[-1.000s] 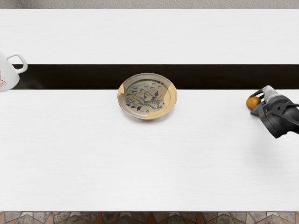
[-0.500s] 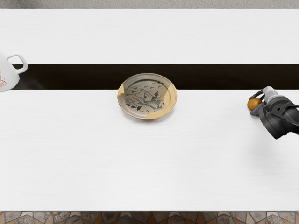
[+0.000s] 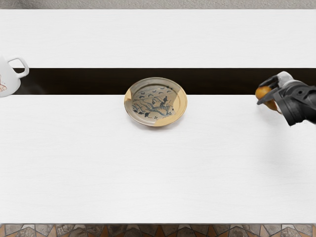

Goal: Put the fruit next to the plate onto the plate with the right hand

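Near worktop [image 3: 158,168] bare white, nothing on it up front. Mid-depth at the far right edge: right hand [image 3: 292,101], arm coming in from 3 o'clock. Its fingers [image 3: 269,82] are curled round the fruit [image 3: 262,92], one dark finger across the top and one under it, so closed on it, not spread. The fruit sits at 9 o'clock of the palm, on the hand's plate-facing side, by the worktop's back edge; looks lifted, though contact with the surface is hard to tell. Small orange and roundish, mostly hidden by the fingers: no clear long axis, can't tell which way it points. Plate [image 3: 180,101] lies at 9 o'clock from the fruit, well apart, at about the same depth, nothing between them. So the carry is judged a straight leftward sweep, then release over the plate centre. Farther back: dark gap [image 3: 89,81] across the worktop, mug [image 3: 9,76] at the far left edge, handle toward 2 o'clock. Left arm not in view
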